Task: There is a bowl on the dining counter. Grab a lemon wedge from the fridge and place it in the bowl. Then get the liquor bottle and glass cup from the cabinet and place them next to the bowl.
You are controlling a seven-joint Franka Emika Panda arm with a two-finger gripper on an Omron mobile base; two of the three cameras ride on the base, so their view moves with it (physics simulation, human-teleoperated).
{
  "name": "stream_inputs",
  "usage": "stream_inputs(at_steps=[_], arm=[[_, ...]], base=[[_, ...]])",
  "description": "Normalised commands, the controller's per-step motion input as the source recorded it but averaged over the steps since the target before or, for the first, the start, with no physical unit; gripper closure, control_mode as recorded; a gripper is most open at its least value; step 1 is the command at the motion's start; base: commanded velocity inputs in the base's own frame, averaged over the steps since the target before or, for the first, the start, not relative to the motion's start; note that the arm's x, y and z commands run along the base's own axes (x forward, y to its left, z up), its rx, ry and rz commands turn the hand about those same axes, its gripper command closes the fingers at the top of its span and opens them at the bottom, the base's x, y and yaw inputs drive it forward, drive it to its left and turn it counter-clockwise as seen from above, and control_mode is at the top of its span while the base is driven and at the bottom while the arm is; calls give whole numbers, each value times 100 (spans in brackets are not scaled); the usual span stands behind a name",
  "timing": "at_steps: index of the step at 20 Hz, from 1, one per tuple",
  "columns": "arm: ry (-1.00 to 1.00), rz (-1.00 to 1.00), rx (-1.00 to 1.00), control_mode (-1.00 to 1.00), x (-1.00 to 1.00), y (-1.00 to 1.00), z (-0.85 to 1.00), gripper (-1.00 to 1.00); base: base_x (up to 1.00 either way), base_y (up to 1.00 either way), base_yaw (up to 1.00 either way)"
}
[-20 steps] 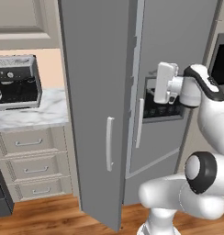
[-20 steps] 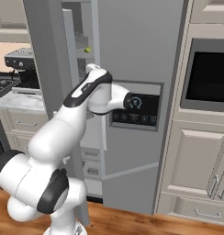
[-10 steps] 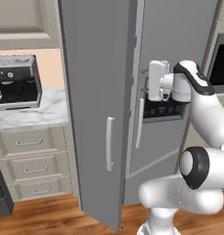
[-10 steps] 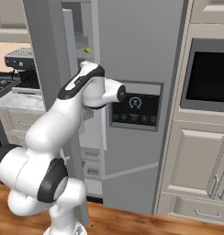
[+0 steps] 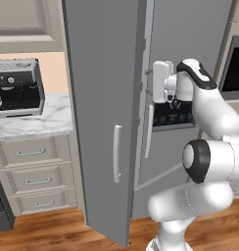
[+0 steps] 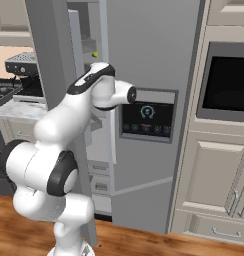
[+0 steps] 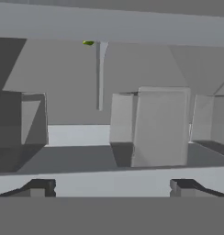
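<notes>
my claw [image 7: 112, 186] is wide open with nothing in it, poking into the gap of the open fridge [image 5: 107, 98]. the lemon wedge [image 7: 88, 42] sits on a shelf above, well apart from my fingertips

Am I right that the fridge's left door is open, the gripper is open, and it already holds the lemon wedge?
Not quite: the gripper holds nothing. In the hand view the lemon wedge lies on a shelf higher up in the fridge, well away from the open fingers. The rest stands.
</notes>
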Motion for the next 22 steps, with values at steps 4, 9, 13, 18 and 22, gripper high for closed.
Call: stream_inputs(at_steps=[4, 9, 13, 18, 22], arm=[[5, 1, 0, -100, 21, 5, 0, -100], [11, 3, 0, -100, 6, 21, 0, -100], [12, 2, 0, -100, 3, 31, 0, -100], [6, 4, -1, -100, 1, 33, -4, -100], [0, 9, 0, -100, -26, 34, 0, -100]], base=[[0, 0, 0], [0, 0, 0], [0, 0, 0], [0, 0, 0], [0, 0, 0]])
